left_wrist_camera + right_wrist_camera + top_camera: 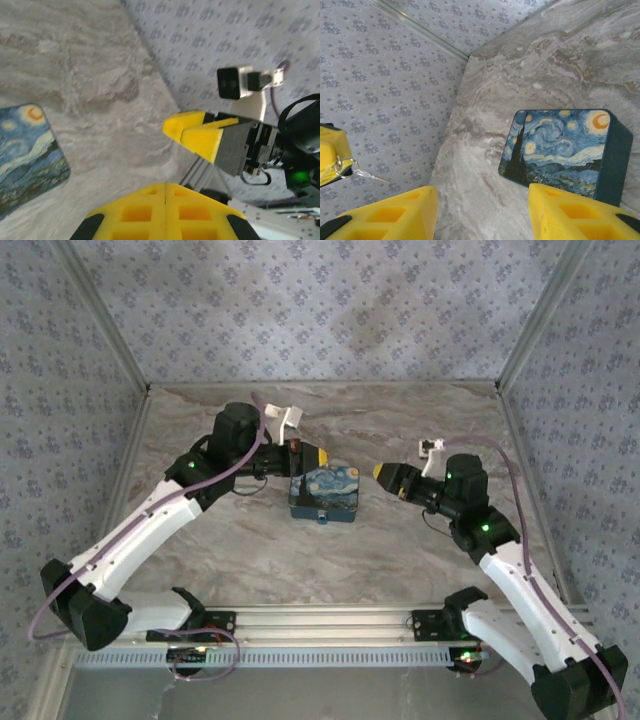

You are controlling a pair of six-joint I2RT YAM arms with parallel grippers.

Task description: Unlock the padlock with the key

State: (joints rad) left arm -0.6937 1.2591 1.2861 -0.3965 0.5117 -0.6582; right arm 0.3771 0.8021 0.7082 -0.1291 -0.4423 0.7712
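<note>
Overhead, left pincer (320, 454) sits upper centre, fingers together, pinching the key (367, 175) by its ring; right pincer (381, 472) gapes apart; blue tin (323, 497) on counter (400, 560) between them.

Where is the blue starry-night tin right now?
In the top view the tin lies centre-frame, just below the left gripper, with the right gripper to its right.

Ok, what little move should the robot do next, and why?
Probably move the right gripper, jaws wide open, toward the key and pinch it. It dangles loose on its ring from what looks like the shut left gripper, too floppy to aim.
</note>
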